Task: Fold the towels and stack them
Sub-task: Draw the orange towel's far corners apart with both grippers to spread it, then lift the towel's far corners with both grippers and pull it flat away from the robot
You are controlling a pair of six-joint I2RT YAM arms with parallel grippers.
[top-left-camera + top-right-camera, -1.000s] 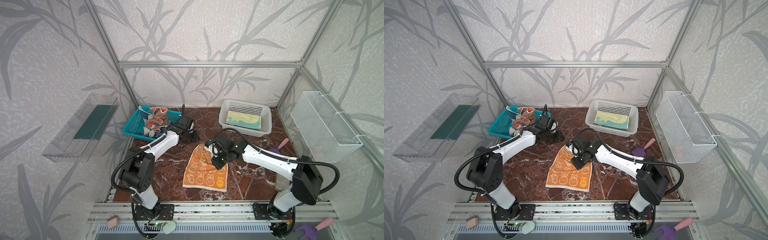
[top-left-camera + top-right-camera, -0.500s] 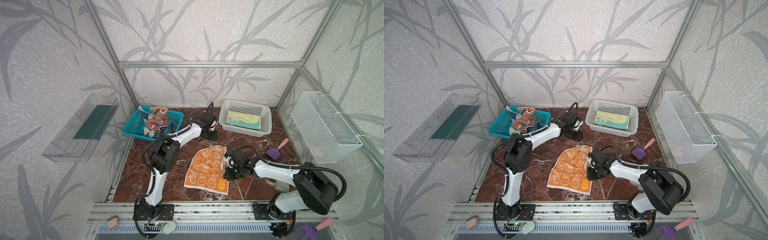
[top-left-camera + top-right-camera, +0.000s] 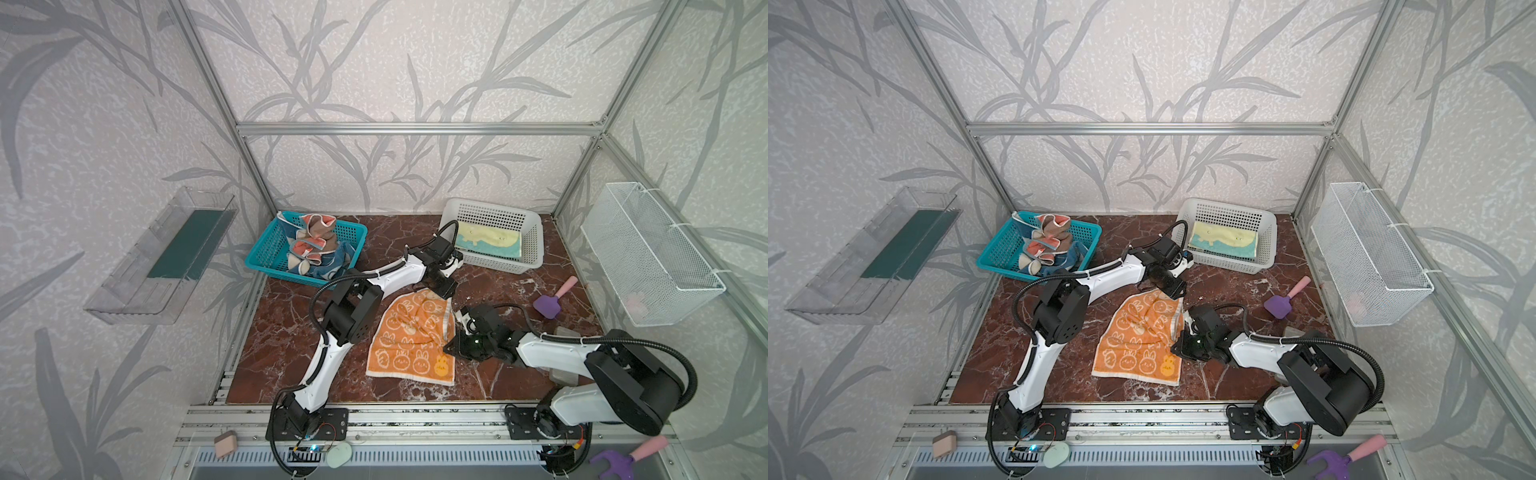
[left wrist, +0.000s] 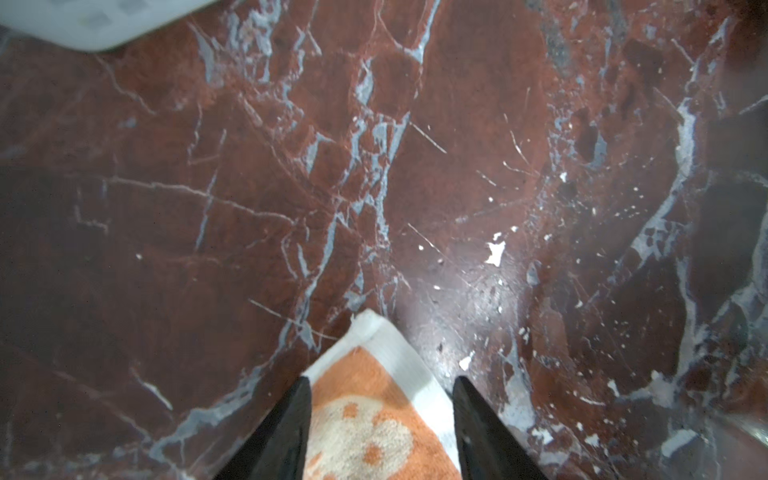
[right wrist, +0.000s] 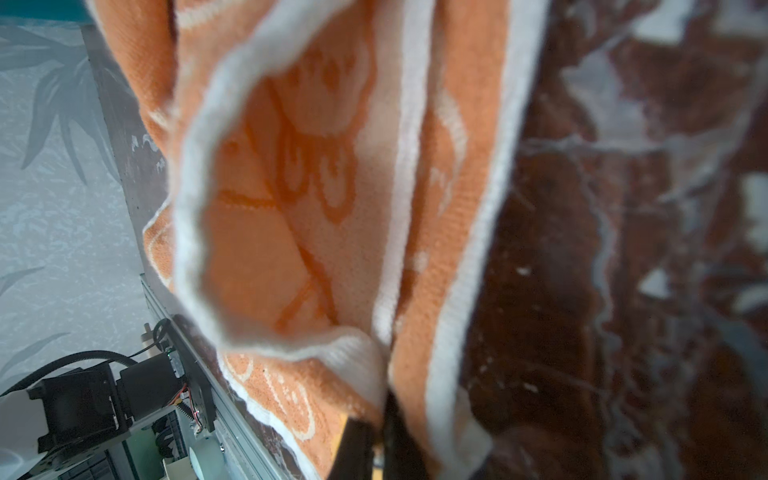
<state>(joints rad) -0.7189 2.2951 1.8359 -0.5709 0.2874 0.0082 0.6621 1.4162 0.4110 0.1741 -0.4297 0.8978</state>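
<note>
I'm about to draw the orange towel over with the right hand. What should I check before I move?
1. Right hand shut on the orange towel's right edge: ok.
2. Left hand open, far corner loose between the jaws: ok.
3. Towel lying flat: not ok, right side bunched and lifted.
4. Layers in the pinch, one or two: cannot tell.
5. White basket ready, folded yellow-blue towel flat inside: ok.
</note>
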